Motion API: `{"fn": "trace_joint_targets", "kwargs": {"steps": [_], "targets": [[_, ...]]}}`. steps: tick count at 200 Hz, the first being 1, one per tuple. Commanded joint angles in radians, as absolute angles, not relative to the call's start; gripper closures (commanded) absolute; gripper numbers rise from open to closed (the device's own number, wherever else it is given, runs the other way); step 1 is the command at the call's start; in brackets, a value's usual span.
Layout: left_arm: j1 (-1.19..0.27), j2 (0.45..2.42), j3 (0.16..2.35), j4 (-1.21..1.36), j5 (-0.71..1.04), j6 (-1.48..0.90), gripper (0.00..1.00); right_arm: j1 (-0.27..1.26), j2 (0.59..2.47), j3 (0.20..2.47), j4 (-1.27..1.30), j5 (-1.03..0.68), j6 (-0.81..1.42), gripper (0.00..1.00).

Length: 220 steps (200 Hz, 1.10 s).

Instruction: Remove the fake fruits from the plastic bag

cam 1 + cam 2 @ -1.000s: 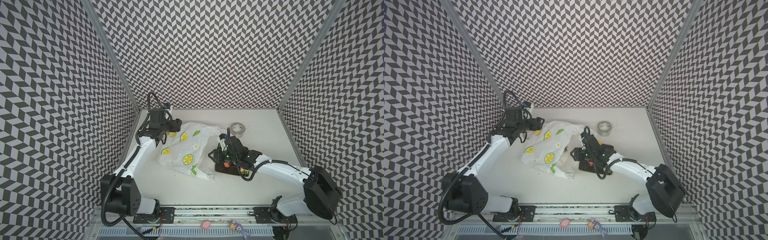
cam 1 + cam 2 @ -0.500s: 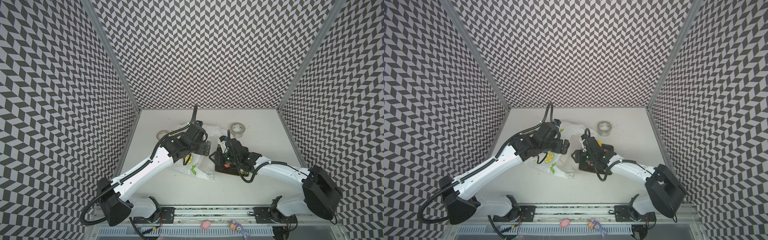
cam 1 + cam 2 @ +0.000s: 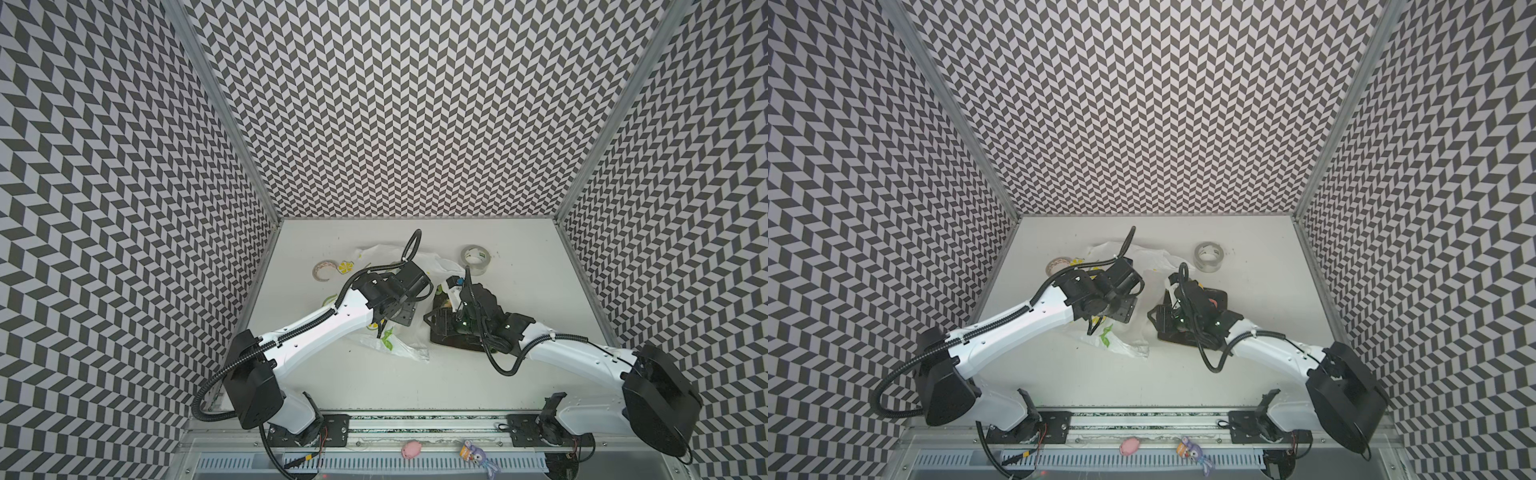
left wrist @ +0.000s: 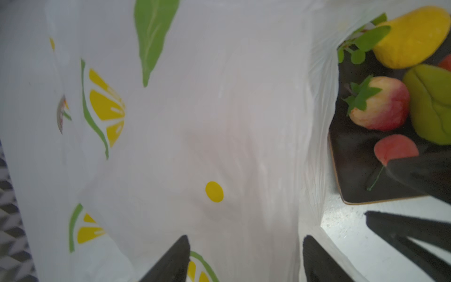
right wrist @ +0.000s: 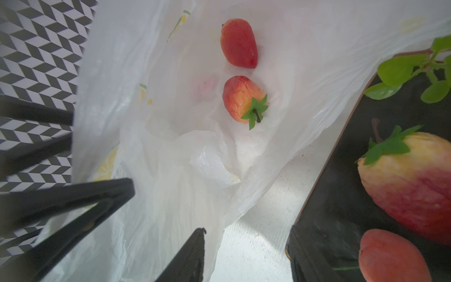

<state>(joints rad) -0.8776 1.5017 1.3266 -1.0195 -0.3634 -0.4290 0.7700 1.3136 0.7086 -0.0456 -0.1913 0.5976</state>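
Your left gripper [image 4: 246, 241] hangs over the plastic bag [image 4: 219, 97] with its jaws well apart. Crinkled film lies between the fingers, and you cannot tell whether they touch it. Your right gripper [image 5: 246, 229] is partly open and holds nothing, with bare table [image 5: 263, 207] between its fingers. Ahead of its tips, inside the bag's open mouth, lie a capped strawberry [image 5: 241, 97] and, beyond it, a bare red fruit [image 5: 239, 44]. Close beside one of its fingers sits the dark tray [image 5: 341, 195]. The tray carries a large strawberry [image 5: 410, 190], a lemon [image 4: 412, 36], a green fruit [image 4: 432, 105] and a small pink-orange fruit [image 4: 395, 149].
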Motion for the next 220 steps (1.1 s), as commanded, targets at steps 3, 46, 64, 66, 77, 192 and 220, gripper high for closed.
{"fn": "trace_joint_targets", "kwargs": {"steps": [3,46,64,66,77,192,220], "targets": [[-0.886,1.486,1.328,-1.017,-0.435,-0.44,0.54,0.784,1.258,0.673,0.079,-0.204,0.498,0.45],[-0.889,1.397,1.283,-0.946,-0.456,-0.397,1.0,0.85,1.22,0.674,0.145,-0.167,0.079,0.48],[-0.889,1.345,1.236,-0.903,-0.444,-0.346,1.0,0.875,1.22,0.668,0.194,-0.137,-0.122,0.48],[-0.888,1.339,1.231,-0.898,-0.444,-0.342,1.0,0.877,1.221,0.669,0.199,-0.135,-0.141,0.48],[-0.888,1.303,1.201,-0.867,-0.436,-0.313,1.0,0.879,1.238,0.675,0.205,-0.125,-0.256,0.48],[-0.885,1.067,1.054,-0.703,-0.324,-0.078,1.0,0.91,1.636,0.863,0.339,0.07,-0.669,0.51],[-0.885,1.013,1.024,-0.664,-0.301,-0.032,1.0,0.91,1.729,0.879,0.402,0.106,-0.677,0.51]]}}
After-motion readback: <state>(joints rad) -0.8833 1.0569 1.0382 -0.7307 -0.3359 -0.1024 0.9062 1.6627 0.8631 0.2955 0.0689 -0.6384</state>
